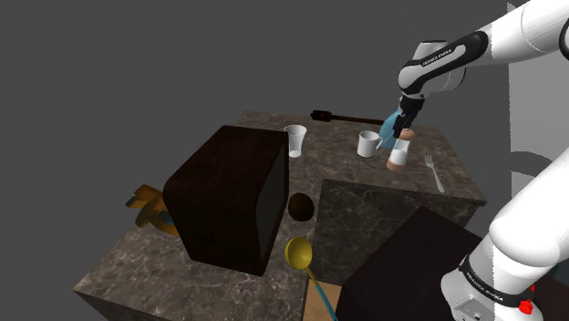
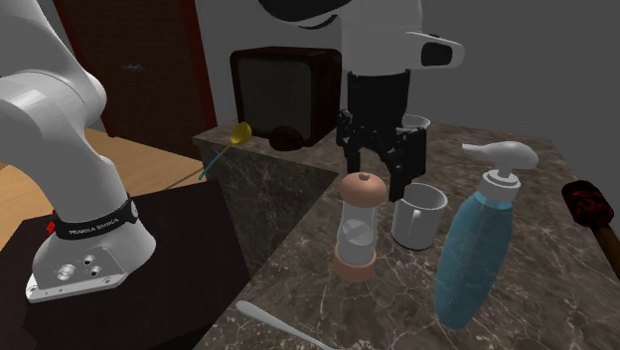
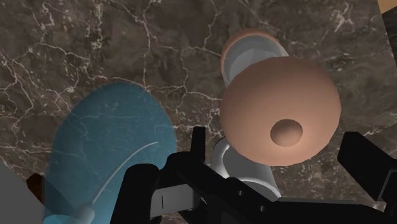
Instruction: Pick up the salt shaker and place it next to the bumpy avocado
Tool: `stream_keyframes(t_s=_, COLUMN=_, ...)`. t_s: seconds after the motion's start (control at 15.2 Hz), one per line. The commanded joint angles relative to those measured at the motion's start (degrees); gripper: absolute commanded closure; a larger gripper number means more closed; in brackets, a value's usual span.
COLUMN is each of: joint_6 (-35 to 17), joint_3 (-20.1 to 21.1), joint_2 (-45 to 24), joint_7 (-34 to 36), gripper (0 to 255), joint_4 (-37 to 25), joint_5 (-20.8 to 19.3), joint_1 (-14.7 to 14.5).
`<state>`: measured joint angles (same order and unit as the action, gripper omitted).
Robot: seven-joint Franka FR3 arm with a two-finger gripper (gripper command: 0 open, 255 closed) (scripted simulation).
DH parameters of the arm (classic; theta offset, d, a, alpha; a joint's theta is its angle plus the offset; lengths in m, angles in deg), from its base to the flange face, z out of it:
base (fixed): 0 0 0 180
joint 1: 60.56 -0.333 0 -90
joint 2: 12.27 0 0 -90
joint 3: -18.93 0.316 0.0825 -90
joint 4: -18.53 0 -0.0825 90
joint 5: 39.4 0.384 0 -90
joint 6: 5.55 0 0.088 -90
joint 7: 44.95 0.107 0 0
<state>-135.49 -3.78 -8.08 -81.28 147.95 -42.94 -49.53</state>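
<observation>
The salt shaker (image 1: pixel 398 151) stands upright on the marble counter, with a clear body and a peach domed cap and base (image 2: pixel 358 225). My black gripper (image 1: pixel 404 119) hangs open just above its cap (image 2: pixel 375 167). In the wrist view the cap (image 3: pixel 280 111) lies between the two spread fingers (image 3: pixel 199 145), which do not clasp it. The dark bumpy avocado (image 1: pixel 301 206) lies at the counter's near edge beside a big dark box (image 1: pixel 228 196). In the second exterior view the avocado (image 2: pixel 288 139) sits in front of that box.
A blue pump bottle (image 2: pixel 477 249) and a white mug (image 2: pixel 419 214) stand close to the shaker. A white cup (image 1: pixel 295 139), a fork (image 1: pixel 434 173), a dark-handled tool (image 1: pixel 346 117) and a yellow ladle (image 1: pixel 299 253) are also on the counter.
</observation>
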Motion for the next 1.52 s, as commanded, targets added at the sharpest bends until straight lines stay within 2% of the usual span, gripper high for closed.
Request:
stream_keyframes(t_s=0.0, joint_6=-0.53, joint_3=-0.02, joint_2=-0.26, joint_7=-0.06, gripper=0, joint_4=0.25, joint_5=0.11, joint_1=0.00)
stream_keyframes(t_s=0.4, joint_6=-0.52, joint_3=-0.02, joint_2=-0.26, joint_7=-0.06, gripper=0, joint_4=0.24, joint_5=0.11, joint_1=0.00)
stream_keyframes(t_s=0.46, joint_6=-0.52, joint_3=-0.02, joint_2=-0.26, joint_7=-0.06, gripper=255, joint_4=0.24, joint_5=0.11, joint_1=0.00)
stream_keyframes(t_s=1.06, joint_6=-0.53, joint_3=-0.02, joint_2=-0.26, joint_7=-0.06, gripper=255, joint_4=0.25, joint_5=0.11, joint_1=0.00)
stream_keyframes(t_s=1.45, joint_6=4.17, joint_3=0.26, joint_2=1.99, joint_7=0.53, gripper=255, joint_4=-2.33, joint_5=-0.75, joint_1=-0.03)
